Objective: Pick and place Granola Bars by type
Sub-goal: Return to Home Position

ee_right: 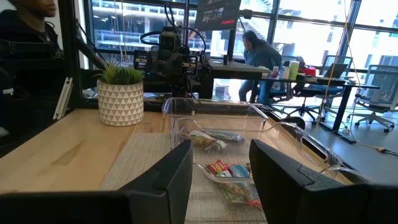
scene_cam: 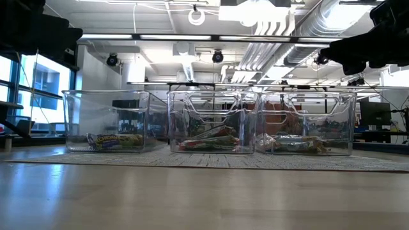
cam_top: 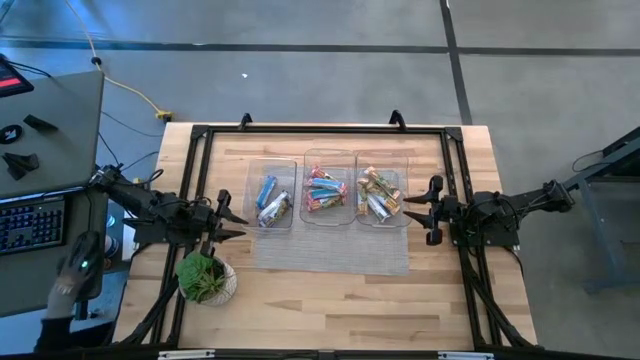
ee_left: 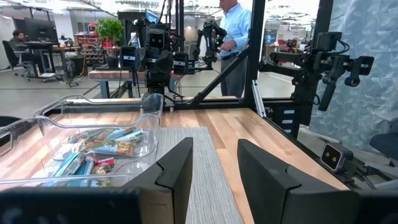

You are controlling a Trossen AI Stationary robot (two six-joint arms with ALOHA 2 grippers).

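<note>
Granola Bars lie in three clear trays side by side on a grey mat (cam_top: 330,250) at the table's middle. The left tray (cam_top: 271,195) has a blue bar and silvery, mixed-colour bars (cam_top: 268,190). The middle tray (cam_top: 327,190) has red and blue bars (cam_top: 322,192). The right tray (cam_top: 380,192) has green-yellow and mixed bars (cam_top: 374,195). My left gripper (cam_top: 232,222) hovers open beside the left tray's near corner, pointing level toward the right. My right gripper (cam_top: 415,212) hovers open beside the right tray, pointing level toward the left. Nothing is between either pair of fingers (ee_left: 180,168) (ee_right: 273,168).
A leafy plant in a round patterned pot (cam_top: 205,278) stands near the table's left front, close under my left arm. A black frame (cam_top: 320,130) runs around the table's far and side edges. Bare wood (cam_top: 330,310) lies in front of the mat.
</note>
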